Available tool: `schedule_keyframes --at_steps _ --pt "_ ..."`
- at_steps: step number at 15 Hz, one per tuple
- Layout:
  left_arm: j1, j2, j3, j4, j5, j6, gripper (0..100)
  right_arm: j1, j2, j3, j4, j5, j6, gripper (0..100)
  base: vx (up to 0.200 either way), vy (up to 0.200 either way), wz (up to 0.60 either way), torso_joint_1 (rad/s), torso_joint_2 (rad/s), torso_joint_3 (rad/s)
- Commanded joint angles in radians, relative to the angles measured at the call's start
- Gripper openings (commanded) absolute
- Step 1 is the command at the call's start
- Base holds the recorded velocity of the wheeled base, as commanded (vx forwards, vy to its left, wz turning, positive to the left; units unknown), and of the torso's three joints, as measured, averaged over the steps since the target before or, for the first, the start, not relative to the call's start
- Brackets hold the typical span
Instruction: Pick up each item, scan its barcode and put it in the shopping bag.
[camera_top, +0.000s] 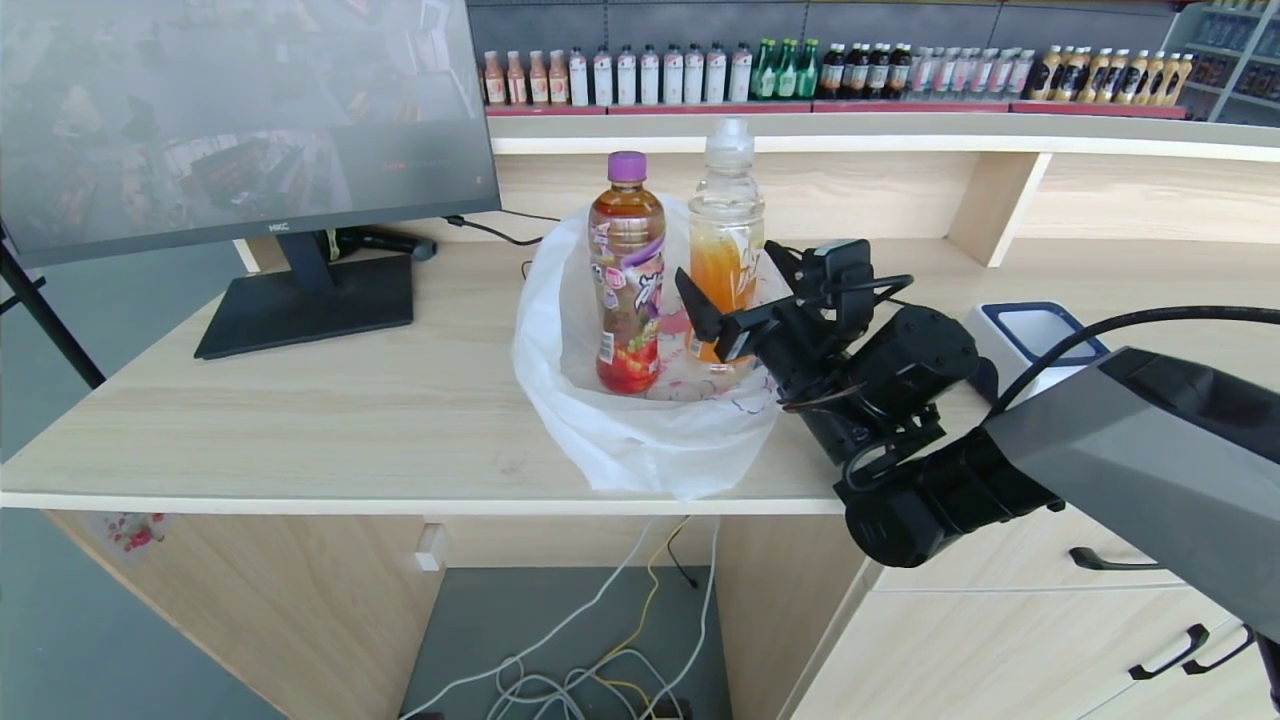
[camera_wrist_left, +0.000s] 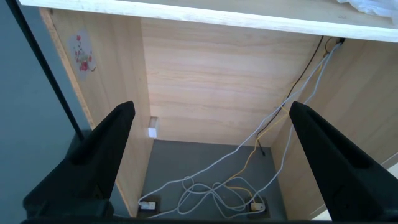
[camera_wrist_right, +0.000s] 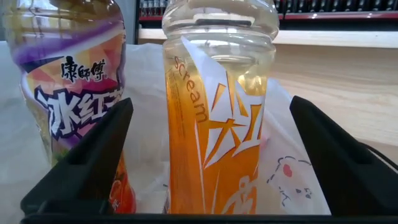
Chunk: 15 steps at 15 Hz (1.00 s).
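Note:
Two bottles stand upright inside the white shopping bag (camera_top: 620, 440) on the counter: a purple-capped tea bottle (camera_top: 627, 275) and, beside it, a clear-capped orange drink bottle (camera_top: 725, 240). My right gripper (camera_top: 735, 300) hovers open just in front of the orange bottle, its fingers apart and holding nothing. The right wrist view looks between the spread fingers (camera_wrist_right: 93, 162) at the orange bottle (camera_wrist_right: 217, 118) and the tea bottle (camera_wrist_right: 74, 99). My left gripper (camera_wrist_left: 211, 165) hangs open below the counter's front edge, facing the cabinet recess and cables.
A monitor (camera_top: 240, 110) on its stand occupies the counter's left back. A white-and-blue scanner (camera_top: 1035, 335) sits to the right of the bag, partly behind my right arm. Cables (camera_top: 600, 650) trail on the floor under the counter. Drawers (camera_top: 1100, 600) lie below right.

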Motion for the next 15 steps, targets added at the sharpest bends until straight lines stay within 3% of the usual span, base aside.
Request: schedule_keyframes --at_steps 1,15 --pt "0.0 0.0 0.0 0.0 0.0 0.0 100 -0.007 -0.001 0.0 -0.002 0.002 -0.002 100 0.0 0.0 0.0 0.0 0.0 0.0" --pt "0.0 0.0 0.0 0.0 0.0 0.0 100 -0.006 -0.049 0.054 -0.002 -0.001 -0.009 100 0.0 0.0 0.0 0.0 0.0 0.0"
